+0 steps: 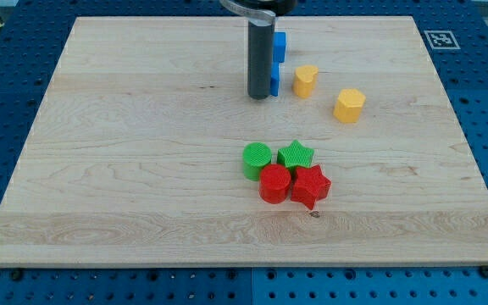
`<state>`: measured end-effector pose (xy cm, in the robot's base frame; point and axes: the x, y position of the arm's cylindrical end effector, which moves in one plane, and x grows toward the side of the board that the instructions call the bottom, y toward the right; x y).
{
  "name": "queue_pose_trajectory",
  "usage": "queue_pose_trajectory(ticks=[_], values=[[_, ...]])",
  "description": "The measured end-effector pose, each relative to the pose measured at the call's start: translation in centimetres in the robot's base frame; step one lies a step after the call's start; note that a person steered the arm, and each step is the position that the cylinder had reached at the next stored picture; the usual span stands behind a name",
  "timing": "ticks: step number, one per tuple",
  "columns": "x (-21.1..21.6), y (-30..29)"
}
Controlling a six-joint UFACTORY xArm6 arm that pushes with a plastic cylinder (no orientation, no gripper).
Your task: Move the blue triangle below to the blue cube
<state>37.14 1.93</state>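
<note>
Blue blocks, two, shapes indistinct, one (280, 46) above the other (274, 78), near the surface's (125, 169) top edge; my tip (260, 97) touches the lower one's left side. Rod-like end effector fitted.

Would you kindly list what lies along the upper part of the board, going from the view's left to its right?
My tip → blue blocks, partly hidden behind the rod, shapes unclear → yellow heart-like block → yellow hexagonal block.

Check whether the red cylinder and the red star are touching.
Touching. The camera view shows the red cylinder and the red star pressed side by side with no strip of board visible between them.
</note>
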Motion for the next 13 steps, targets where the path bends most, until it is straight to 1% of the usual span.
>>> queue_pose_trajectory(ticks=[2, 3, 5, 6, 8, 11, 12, 13], values=[[-2.5, 0.8], [-3.1, 0.8], [-2.3, 1.2], [-2.3, 2.6], [-2.1, 3.4], [1.1, 4.3], [1.2, 6.4], [-0.4, 8.4]])
